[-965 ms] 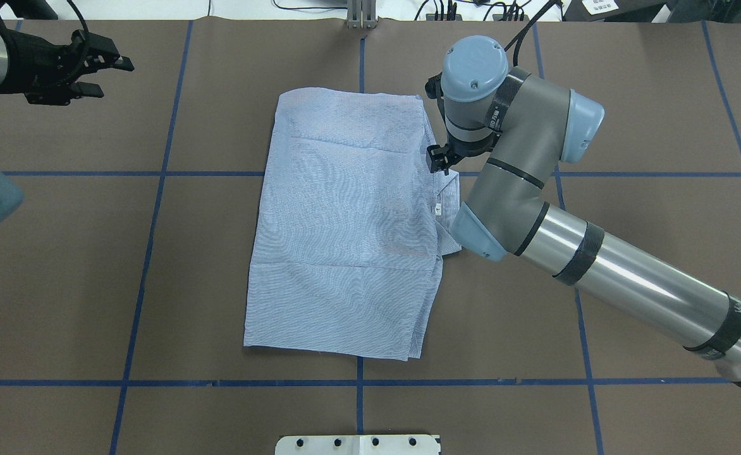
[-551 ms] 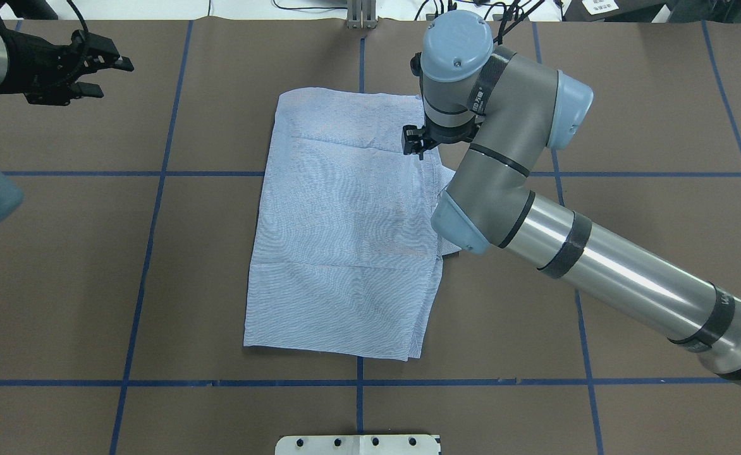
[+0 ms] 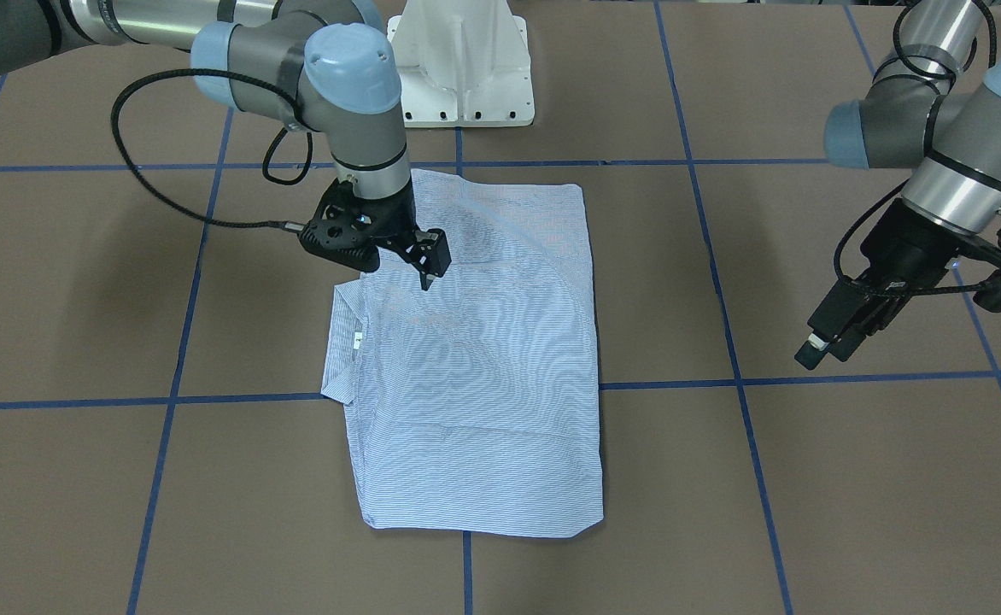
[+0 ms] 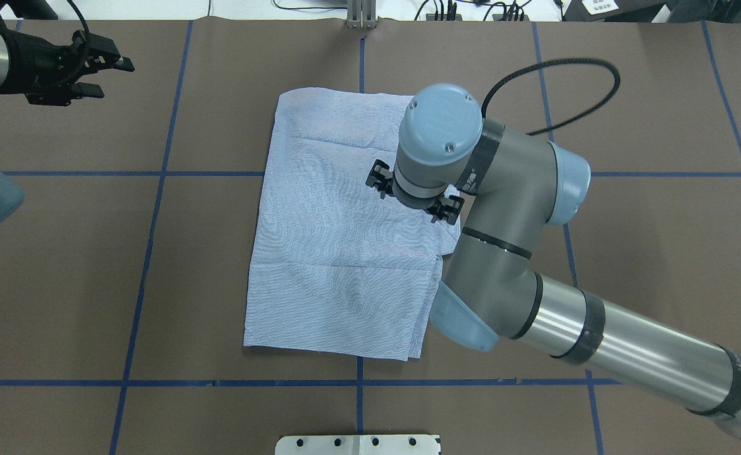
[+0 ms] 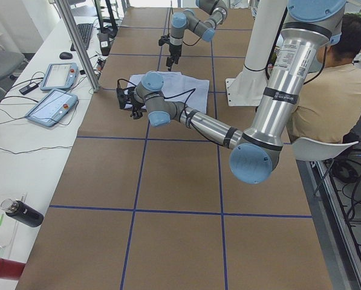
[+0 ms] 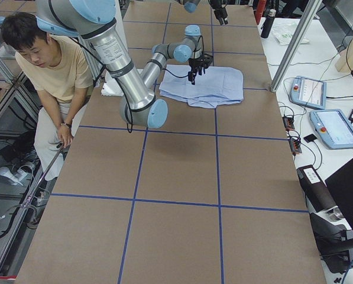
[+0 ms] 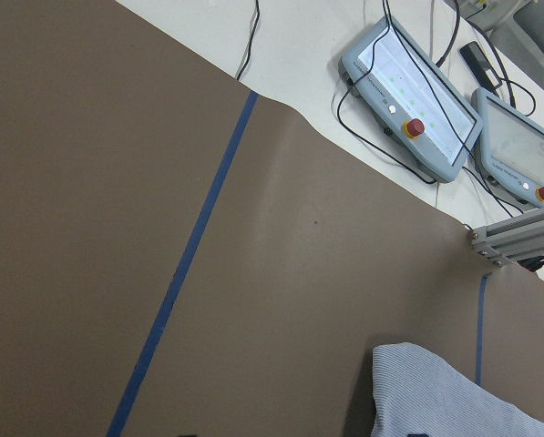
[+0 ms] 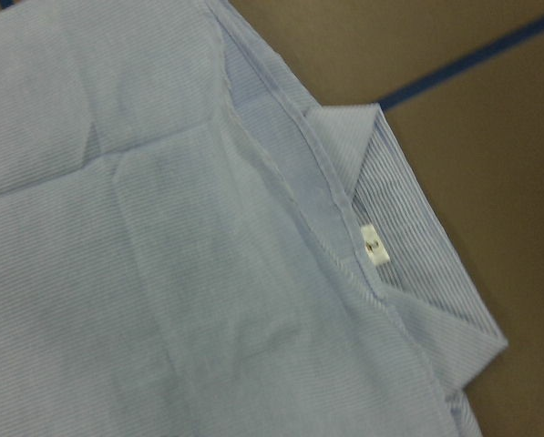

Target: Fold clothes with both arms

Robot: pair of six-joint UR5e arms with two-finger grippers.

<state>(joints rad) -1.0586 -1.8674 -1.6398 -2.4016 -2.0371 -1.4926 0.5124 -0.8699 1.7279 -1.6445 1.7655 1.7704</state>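
Overhead exterior shows the shirt [image 4: 332, 253] folded into a flat rectangle in the middle of the desk [image 4: 61, 284], its collar [image 3: 342, 350] poking out on the robot's right. The right pincer [image 3: 394, 263] moves well above the shirt, seemingly spread wide, probably lining up a grip. The left pincer [image 4: 112, 77], fingers parted and empty, hangs well apart, leaving room

— Lighting?
— Bright, even, overhead; faint soft shadows on the desk [image 4: 61, 284], glare streaking the silver tube of the right arm [image 4: 636, 354].
— Focus?
— Sharp, though the right wrist view blurs; stripes on the shirt [image 4: 326, 253] show moiré.
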